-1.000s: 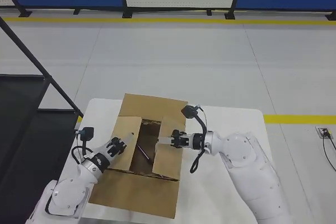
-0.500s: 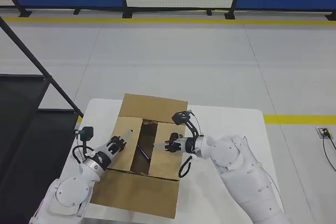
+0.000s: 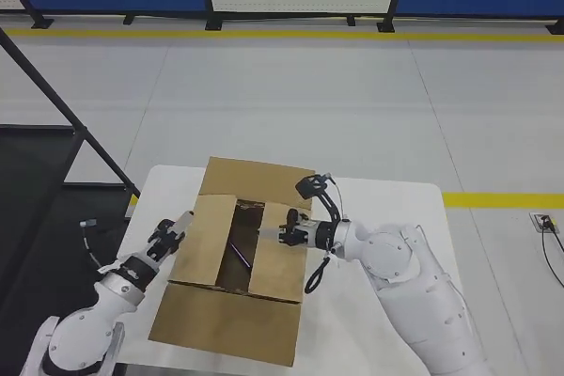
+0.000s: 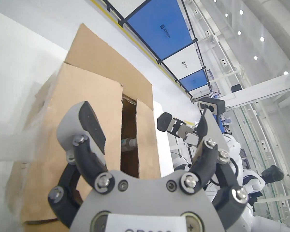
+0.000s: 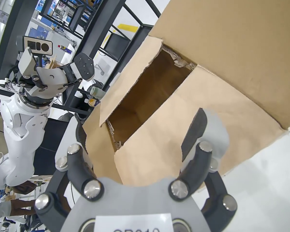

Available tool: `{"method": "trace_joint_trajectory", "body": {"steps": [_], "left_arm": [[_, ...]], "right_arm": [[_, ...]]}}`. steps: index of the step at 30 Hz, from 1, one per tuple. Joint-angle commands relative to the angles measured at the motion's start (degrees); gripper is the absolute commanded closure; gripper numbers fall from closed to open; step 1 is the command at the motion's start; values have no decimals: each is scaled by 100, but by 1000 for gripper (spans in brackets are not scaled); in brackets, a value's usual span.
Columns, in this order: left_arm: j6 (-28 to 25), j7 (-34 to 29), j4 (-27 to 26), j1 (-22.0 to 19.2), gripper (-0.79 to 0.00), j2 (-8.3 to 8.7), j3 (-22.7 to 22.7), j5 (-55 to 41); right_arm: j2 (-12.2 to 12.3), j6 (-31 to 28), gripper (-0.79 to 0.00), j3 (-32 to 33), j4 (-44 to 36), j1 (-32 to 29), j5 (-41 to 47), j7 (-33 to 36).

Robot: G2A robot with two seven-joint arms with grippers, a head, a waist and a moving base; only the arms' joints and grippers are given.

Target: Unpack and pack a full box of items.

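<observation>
Left tool (image 3: 177, 223) hangs spread just off the box (image 3: 263, 179) beside its left flap (image 3: 205, 242); your right tool (image 3: 287, 231), also spread, sits over the right flap (image 3: 280, 268), perhaps straddling its edge. Box stands on the table (image 3: 385, 202), flaps half parted. You seem to be at the closing step: both side flaps folded inward, the front and back flaps next

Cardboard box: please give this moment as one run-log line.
box: flaps partly shut, gap between | left gripper: open, empty, beside left flap | right gripper: open, at right flap
</observation>
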Motion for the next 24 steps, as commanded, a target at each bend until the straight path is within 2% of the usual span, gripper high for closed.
{"method": "trace_joint_trajectory", "body": {"steps": [1, 6, 11, 15, 24], "left_arm": [[-173, -331, -57, 281, -785, 38, -491, -326], [-596, -1221, 49, 951, -785, 120, -1480, -873], [-1022, -2064, 267, 1487, -785, 182, -1947, -976], [-1237, -2484, 361, 1680, -785, 221, -1949, -778], [-1605, -3186, 258, 1647, -785, 301, -1413, -320]], "right_arm": [[8, 94, -785, -15, -37, 50, -119, -53], [9, 111, -785, -18, -48, 57, -139, -55], [9, 111, -785, -18, -48, 57, -139, -55], [30, 179, -785, 77, -40, -137, -53, -363], [12, 278, -785, 333, 475, -74, 326, -1528]]}}
